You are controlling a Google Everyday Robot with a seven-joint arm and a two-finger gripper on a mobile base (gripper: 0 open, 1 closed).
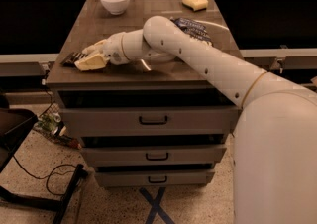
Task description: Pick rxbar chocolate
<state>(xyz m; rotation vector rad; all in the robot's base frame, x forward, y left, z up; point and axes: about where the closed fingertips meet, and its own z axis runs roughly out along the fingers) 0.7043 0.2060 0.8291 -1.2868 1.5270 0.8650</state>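
The rxbar chocolate (70, 59) is a small flat black wrapper lying near the left front edge of the wooden cabinet top (148, 20). Only its left end shows; the rest is under the gripper. My gripper (88, 55) reaches in from the right and sits low over the bar. One cream finger is behind the bar and one in front, and the gripper is closed on the bar. The bar rests on the surface.
A white bowl (114, 0) stands at the back left and a yellow sponge (194, 2) at the back right. A dark blue chip bag (193, 27) lies behind my arm. Below the top are three drawers (151, 119). Cables and a black stand lie on the floor at left.
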